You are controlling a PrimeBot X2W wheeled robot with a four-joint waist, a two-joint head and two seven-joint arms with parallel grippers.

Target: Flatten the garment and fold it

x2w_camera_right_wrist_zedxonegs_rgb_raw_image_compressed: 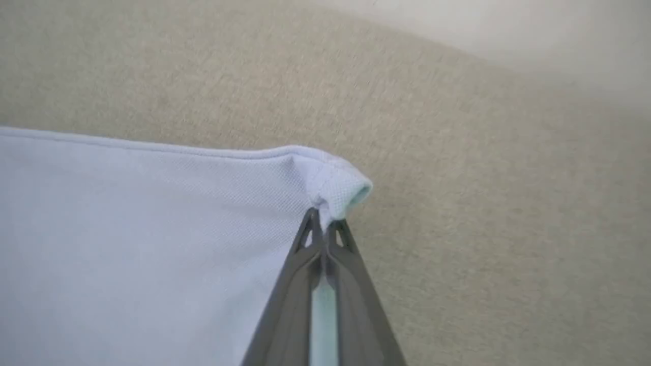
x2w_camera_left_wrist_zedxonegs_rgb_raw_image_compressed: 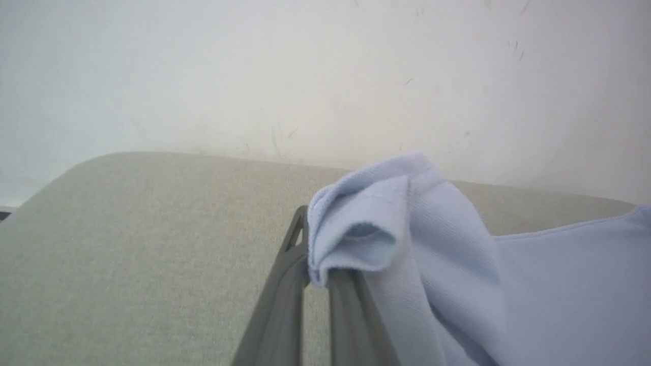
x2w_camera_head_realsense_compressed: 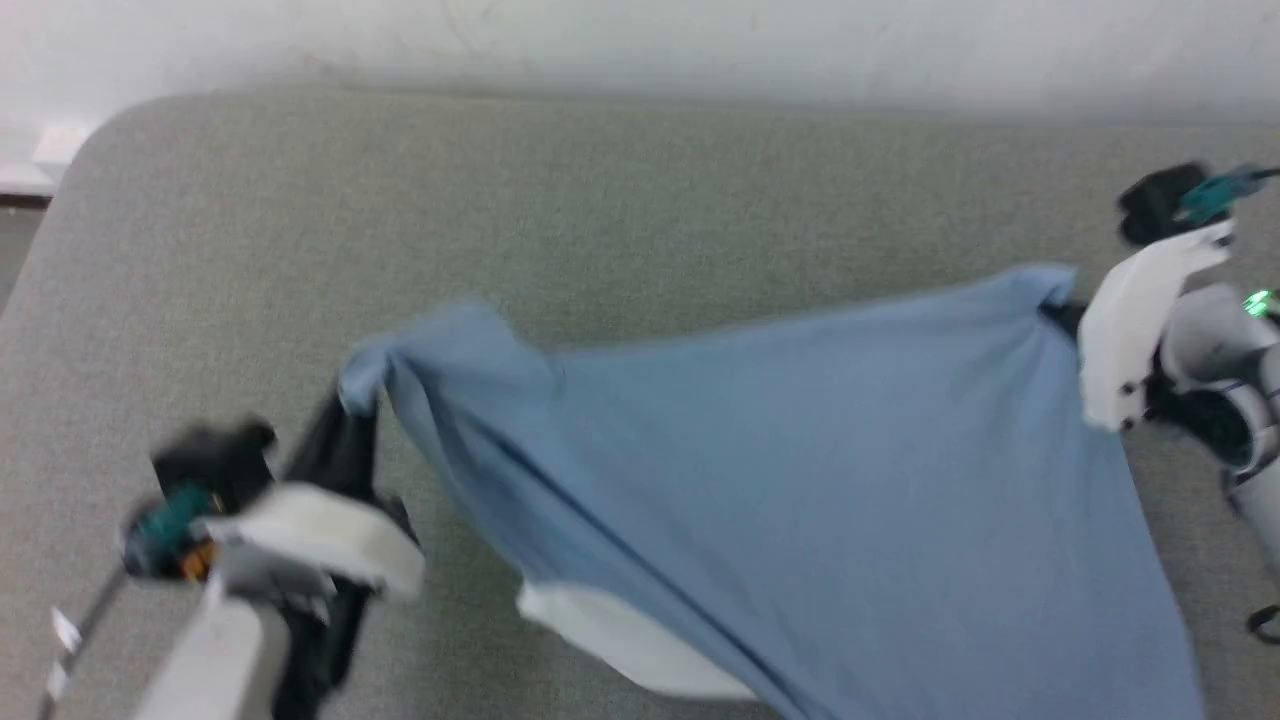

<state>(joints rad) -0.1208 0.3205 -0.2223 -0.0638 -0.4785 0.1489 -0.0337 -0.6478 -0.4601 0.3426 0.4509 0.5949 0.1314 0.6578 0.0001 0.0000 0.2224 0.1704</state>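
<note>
While the left gripper [x2w_camera_head_realsense_compressed: 350,430] has its fingers clamped on a bunched blue corner and the right gripper [x2w_camera_right_wrist_zedxonegs_rgb_raw_image_compressed: 323,229] has its fingers pressed together on a hem corner, the garment [x2w_camera_head_realsense_compressed: 800,450] hangs stretched between them, over the grey padded surface [x2w_camera_head_realsense_compressed: 600,200], white trim [x2w_camera_head_realsense_compressed: 620,640] sagging at the near side. The step in hand looks like spreading before flattening. Next, I judge, both arms need to lower evenly, keeping the cloth taut, so it lands smooth without the trim tucking under
</note>
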